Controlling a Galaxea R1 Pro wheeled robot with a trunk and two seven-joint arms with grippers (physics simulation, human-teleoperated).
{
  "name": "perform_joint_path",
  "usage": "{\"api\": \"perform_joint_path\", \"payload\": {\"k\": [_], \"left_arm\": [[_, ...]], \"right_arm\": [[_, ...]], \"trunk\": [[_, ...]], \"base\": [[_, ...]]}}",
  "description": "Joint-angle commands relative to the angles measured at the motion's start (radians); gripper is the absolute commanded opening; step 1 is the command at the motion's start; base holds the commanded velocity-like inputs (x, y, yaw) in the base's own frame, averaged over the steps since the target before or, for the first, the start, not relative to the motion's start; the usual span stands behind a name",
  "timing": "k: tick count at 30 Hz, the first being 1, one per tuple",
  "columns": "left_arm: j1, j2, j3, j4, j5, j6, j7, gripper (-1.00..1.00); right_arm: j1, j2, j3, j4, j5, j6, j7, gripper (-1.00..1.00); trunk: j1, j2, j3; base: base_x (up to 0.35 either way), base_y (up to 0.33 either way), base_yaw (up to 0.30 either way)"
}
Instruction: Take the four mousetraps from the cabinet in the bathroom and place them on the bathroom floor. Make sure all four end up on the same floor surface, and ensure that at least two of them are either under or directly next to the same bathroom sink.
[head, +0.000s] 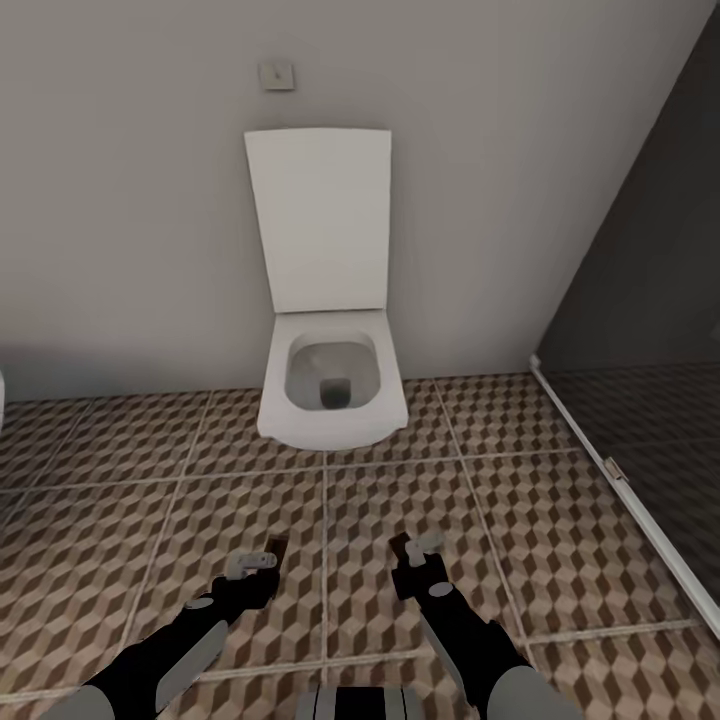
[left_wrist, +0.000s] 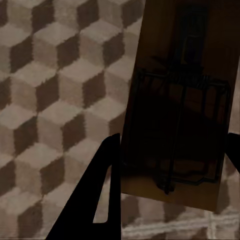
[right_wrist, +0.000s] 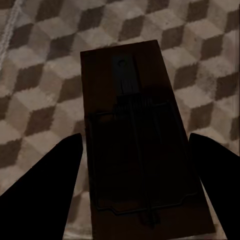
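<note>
Both arms reach forward and low over the bathroom floor (head: 150, 470), and each carries a mousetrap. The left jaws (head: 262, 560) are closed on the left mousetrap (head: 276, 549): in the left wrist view the board (left_wrist: 180, 107) sits between the two dark fingers (left_wrist: 97, 200), one pressed to each long side, with the wire frame facing the camera and the far end of the board sticking out well past the fingertips. The right jaws (head: 412, 549) grip the right mousetrap (head: 399, 545) the same way: in the right wrist view the board (right_wrist: 137, 140) lies lengthwise between the fingers (right_wrist: 45, 195), which flank its two long edges, and its far end juts out beyond them over the tiles. Both boards look dark and shaded, so the red spot cannot be made out on either.

Neither trap touches the floor; the cube-patterned tiles show behind each board in the wrist views.

Straight ahead of both jaws, well apart from them, a white toilet (head: 330, 395) hangs on the grey wall (head: 120, 200) with its lid (head: 322, 220) raised upright against the wall. A small flush plate (head: 277, 76) sits above the lid. Beyond the right jaws, off to their outer side, a dark glass shower screen (head: 650, 300) runs along a pale floor rail (head: 625, 490).
</note>
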Motion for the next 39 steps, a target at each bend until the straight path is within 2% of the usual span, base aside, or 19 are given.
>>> {"api": "perform_joint_path", "payload": {"k": [1,21,31,36,39], "left_arm": [[-0.001,0.001,-0.006,-0.003,0.005,0.002,0.012,-1.0],[-0.001,0.001,-0.006,-0.003,0.005,0.001,0.012,-1.0],[-0.001,0.001,-0.006,-0.003,0.005,0.001,0.012,-1.0],[-0.001,0.001,-0.007,-0.004,0.005,0.001,0.011,-1.0],[-0.001,0.001,-0.006,-0.004,0.005,0.002,0.011,-1.0]], "right_arm": [[0.0,0.0,0.004,-0.002,0.01,0.009,-0.005,-1.0],[0.0,0.0,0.004,-0.002,0.01,0.009,-0.005,-1.0],[0.0,0.0,0.004,-0.002,0.01,0.009,-0.007,-1.0],[0.0,0.0,0.004,-0.002,0.01,0.009,-0.006,-1.0],[0.0,0.0,0.004,-0.002,0.01,0.009,-0.005,-1.0]], "trunk": [[0.0,0.0,-0.001],[0.0,0.0,-0.001],[0.0,0.0,-0.001],[0.02,-0.035,-0.021],[0.021,-0.036,-0.036]], "base": [[0.307,0.0,0.0],[0.298,0.0,0.0],[0.069,0.0,0.0],[0.001,0.0,0.0],[0.0,0.0,0.0]]}}
